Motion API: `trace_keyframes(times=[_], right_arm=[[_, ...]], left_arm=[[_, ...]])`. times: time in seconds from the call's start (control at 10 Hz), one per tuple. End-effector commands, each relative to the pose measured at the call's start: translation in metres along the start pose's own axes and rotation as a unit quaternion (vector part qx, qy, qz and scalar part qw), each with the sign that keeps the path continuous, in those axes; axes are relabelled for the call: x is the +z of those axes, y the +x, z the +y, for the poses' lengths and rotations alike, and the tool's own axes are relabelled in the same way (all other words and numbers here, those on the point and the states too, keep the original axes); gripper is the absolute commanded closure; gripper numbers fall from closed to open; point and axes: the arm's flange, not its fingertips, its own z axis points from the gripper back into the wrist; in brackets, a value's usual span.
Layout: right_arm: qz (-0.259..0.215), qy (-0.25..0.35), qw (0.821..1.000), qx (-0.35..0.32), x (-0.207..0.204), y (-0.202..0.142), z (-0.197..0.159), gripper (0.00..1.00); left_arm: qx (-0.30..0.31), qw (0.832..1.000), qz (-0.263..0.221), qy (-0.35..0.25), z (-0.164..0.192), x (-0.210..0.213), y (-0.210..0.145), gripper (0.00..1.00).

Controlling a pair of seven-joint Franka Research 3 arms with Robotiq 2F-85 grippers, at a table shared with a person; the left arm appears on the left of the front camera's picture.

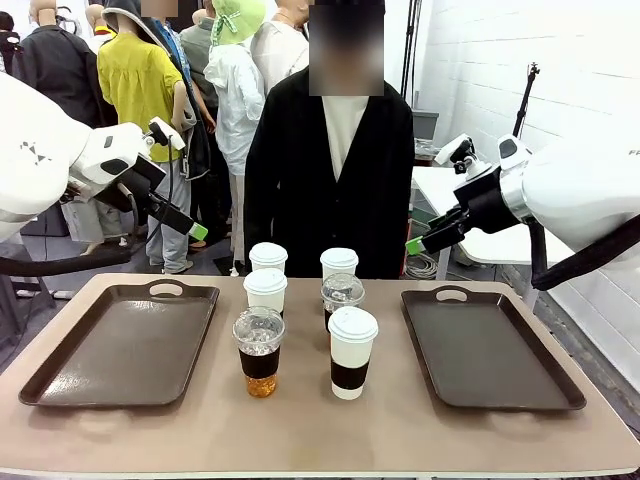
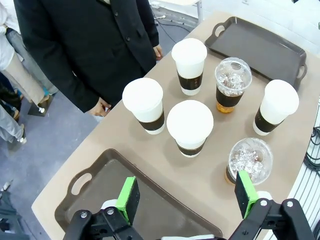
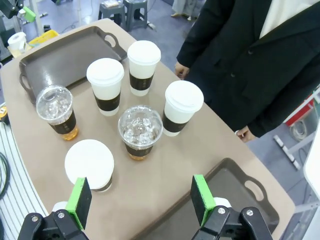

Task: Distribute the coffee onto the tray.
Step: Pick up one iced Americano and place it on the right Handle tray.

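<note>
Coffee cups: six, upright in a tight cluster on the middle of the table, between the left tray and the right tray, touching neither.
Kinds: four white paper cups with white lids and dark bands; two clear dome-lidded iced cups of brown coffee with ice.
Surface: tan, smooth, with rounded corners.
Room: grey floor past the far edge; white brick wall on the right; a white side table behind the right pincer.
Left tray: dark brown with handles, flat on the table beneath the left pincer; its corner lies under that pincer's pads.
Left pincer: held well above the table and tilted down toward the cups; fingers spread wide, gripping nothing. One iced cup sits just ahead of one pad, with the white cups farther ahead.
Person: dark jacket, standing at the far edge, beyond the cups from both pincers; a hand hangs by the table edge.
Right pincer: held off the table and angled down toward the cups; fingers spread wide, gripping nothing. A white cup sits just ahead of one pad, an iced cup ahead between the two.
Right tray: dark brown with handles, beneath the right pincer.
In the way: the nearer iced and white cups stand between each pincer and the cups behind them.
</note>
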Motion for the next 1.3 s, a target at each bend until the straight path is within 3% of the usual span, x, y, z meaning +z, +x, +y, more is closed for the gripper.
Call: trace_keyframes(times=[0.0, 1.2], right_arm=[[-0.001, 0.004, 1.000, -0.001, 0.0000, -0.0007, 0.0004, 0.00], [-0.001, 0.004, 1.000, -0.001, 0.0000, -0.0007, 0.0004, 0.00]], left_arm=[[0.002, 1.000, 0.000, -0.003, 0.0012, 0.0010, -0.0006, 0.00], [0.002, 1.000, 0.000, -0.003, 0.0012, 0.0010, -0.0006, 0.00]])
